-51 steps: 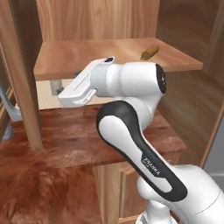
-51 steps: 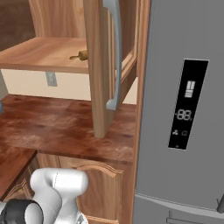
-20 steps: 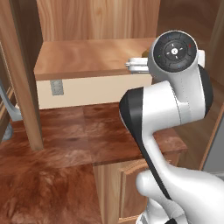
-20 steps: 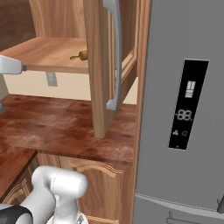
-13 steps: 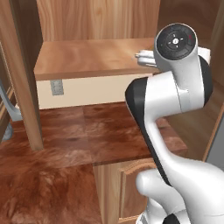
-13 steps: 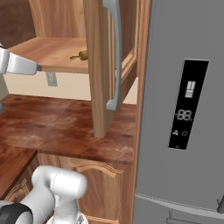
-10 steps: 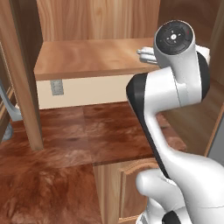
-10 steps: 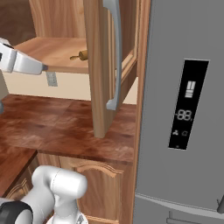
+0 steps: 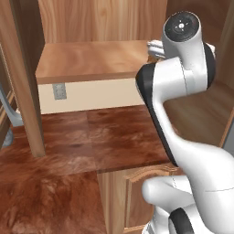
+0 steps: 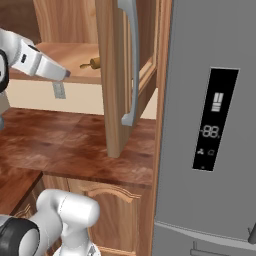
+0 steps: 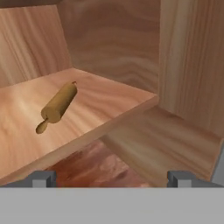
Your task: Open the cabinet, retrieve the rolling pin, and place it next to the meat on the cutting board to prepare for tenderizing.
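Observation:
The cabinet stands open, its right door [image 10: 111,75] swung out with the grey bar handle [image 10: 131,60] facing me. The rolling pin [image 10: 91,63] lies on the cabinet's bottom shelf [image 9: 91,61], a tan cylinder with knobbed ends. In the hand view the rolling pin [image 11: 59,105] lies up and to the left on the shelf, a good way off. My gripper [image 10: 61,74] hovers at the shelf's front edge, left of the pin, open and empty. The gripper [image 11: 112,178] shows its two tips wide apart. The gripper [image 9: 154,45] peeks out behind my arm. The cutting board and the meat are out of view.
A reddish-brown counter [image 9: 91,137] runs below the shelf, with a wall outlet [image 9: 58,90] behind it. A grey fridge [image 10: 210,130] fills the right side. The left cabinet door [image 9: 20,77] hangs open at the left. Base cabinets [image 10: 105,210] sit under the counter.
My arm has swung from the left of the shelf front to the right, bringing the hand nearer the rolling pin. The jaws have stayed open.

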{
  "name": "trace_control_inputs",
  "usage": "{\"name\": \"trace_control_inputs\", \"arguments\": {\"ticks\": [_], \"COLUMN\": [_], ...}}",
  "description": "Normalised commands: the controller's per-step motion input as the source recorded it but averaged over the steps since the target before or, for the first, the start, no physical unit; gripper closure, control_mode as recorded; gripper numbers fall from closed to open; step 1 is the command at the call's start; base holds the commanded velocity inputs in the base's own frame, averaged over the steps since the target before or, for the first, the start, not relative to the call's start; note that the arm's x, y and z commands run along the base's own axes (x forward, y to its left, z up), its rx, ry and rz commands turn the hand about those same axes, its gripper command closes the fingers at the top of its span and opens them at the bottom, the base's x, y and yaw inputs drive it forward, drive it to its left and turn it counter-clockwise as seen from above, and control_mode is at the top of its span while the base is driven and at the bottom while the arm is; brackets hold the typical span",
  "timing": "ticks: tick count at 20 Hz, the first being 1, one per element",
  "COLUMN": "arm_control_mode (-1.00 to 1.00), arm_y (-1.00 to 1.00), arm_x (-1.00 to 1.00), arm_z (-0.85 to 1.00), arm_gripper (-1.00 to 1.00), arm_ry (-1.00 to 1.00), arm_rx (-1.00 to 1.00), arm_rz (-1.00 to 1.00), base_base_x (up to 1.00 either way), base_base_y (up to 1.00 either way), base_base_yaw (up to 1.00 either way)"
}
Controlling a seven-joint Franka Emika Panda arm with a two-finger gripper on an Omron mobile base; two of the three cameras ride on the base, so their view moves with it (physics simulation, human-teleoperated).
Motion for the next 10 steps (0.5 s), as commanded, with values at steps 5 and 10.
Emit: {"name": "trace_control_inputs", "arguments": {"ticks": [5,10], "arm_control_mode": [-1.0,-1.0], "arm_y": [0.0,0.0], "arm_x": [0.34,0.42], "arm_z": [0.0,0.0], "arm_gripper": [-1.0,-1.0], "arm_ry": [0.0,0.0], "arm_rx": [0.03,0.04], "arm_rz": [0.03,0.02], "base_base_x": [0.0,0.0], "base_base_y": [0.0,0.0], "base_base_yaw": [0.0,0.0]}}
